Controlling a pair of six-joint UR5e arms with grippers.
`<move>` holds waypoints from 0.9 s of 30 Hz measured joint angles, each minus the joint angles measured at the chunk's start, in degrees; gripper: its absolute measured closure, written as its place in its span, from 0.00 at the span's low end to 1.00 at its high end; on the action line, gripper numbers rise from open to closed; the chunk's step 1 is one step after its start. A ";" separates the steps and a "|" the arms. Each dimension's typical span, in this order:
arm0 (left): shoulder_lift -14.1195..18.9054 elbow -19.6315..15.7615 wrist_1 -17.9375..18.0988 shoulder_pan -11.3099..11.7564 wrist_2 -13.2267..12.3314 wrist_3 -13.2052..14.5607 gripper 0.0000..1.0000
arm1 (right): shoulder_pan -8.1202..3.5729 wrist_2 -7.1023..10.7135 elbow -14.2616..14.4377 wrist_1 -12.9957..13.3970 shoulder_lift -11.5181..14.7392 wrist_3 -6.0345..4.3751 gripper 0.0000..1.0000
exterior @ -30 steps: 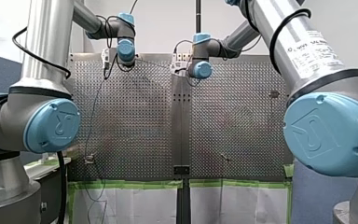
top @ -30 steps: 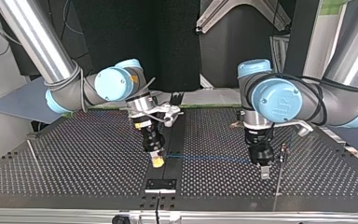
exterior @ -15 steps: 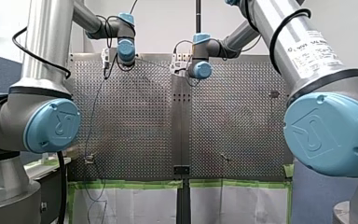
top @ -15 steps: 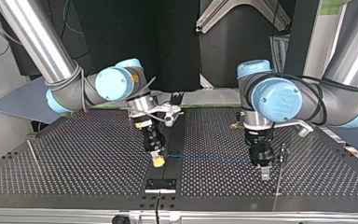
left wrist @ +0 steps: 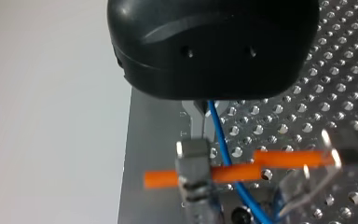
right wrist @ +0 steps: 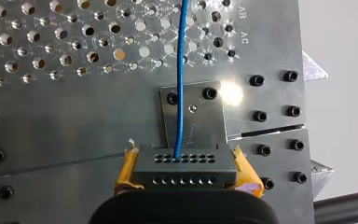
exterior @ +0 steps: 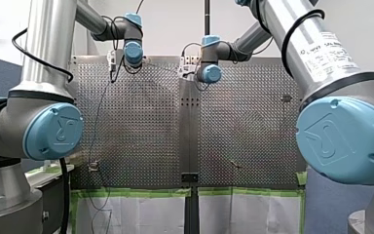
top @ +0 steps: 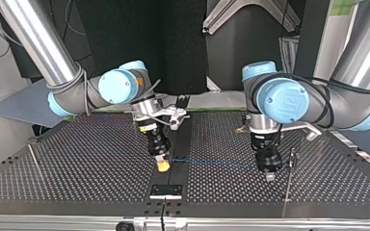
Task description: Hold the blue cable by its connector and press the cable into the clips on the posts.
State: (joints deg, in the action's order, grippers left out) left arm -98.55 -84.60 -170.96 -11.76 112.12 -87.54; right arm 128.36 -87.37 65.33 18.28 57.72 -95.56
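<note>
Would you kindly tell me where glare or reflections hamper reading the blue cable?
Right wrist view: glare at the edge of the small square metal plate, clear of the thin blue cable, which reads clearly into the grey multi-hole connector. Front view: the shiny perforated metal table nearly swallows it.

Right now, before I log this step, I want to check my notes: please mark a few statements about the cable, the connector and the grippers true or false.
1. My right gripper holds the connector between yellow pads. True.
2. The cable is red. False: it is blue.
3. In the top view the cable runs from my right gripper across to my left gripper. True.
4. The table is solid wood. False: it is perforated metal.
</note>
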 joint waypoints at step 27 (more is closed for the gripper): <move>-2.07 -12.19 11.50 -5.83 2.41 1.78 1.00 | -0.43 -2.56 10.33 5.27 -0.09 0.29 1.00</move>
State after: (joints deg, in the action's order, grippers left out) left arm -100.62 -96.79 -159.47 -17.59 114.54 -85.76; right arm 127.93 -89.93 75.66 23.55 57.63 -95.26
